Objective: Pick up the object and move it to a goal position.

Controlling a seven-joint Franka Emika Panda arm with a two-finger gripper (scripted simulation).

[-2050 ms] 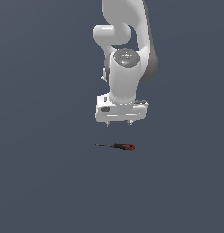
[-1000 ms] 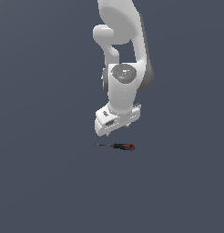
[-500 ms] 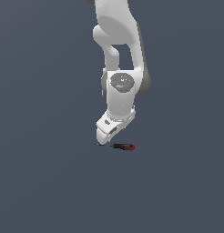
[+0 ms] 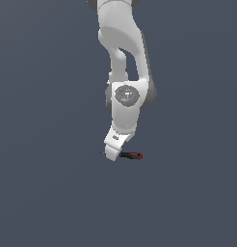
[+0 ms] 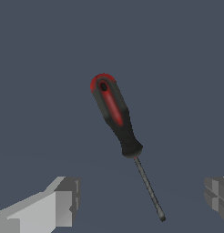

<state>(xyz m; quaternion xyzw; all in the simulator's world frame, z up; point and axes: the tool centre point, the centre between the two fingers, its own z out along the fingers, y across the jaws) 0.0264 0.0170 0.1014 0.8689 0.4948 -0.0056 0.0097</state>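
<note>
Black-and-red in the handle and thin dark metal in the shaft, the screwdriver [image 4: 130, 155] lies flat on the plain grey surface [image 4: 48, 193] in the exterior view. You see the gripper [image 4: 112, 155] lowered right over it, at the surface or just above. The handle shows toward the exterior view's right of the white hand, and the shaft tip pokes out on the exterior view's left. From this angle you cannot tell how the jaws stand.

Turn to the wrist view: the screwdriver [image 5: 118, 119] lies diagonally between the two fingertips [image 5: 61, 200], which are spread wide and well apart from it on either side. Nothing is held. The shaft, not the handle, sits on the line between the jaws.

Judge the risks from that. If you close now, the pads would likely meet the thin shaft, which may slip or pivot under the heavier handle. The tool's diagonal lie could let it rotate or skid away on contact. Descending too far would drive the fingertips into the surface.

No container appears in either view, and no goal marker is visible.
</note>
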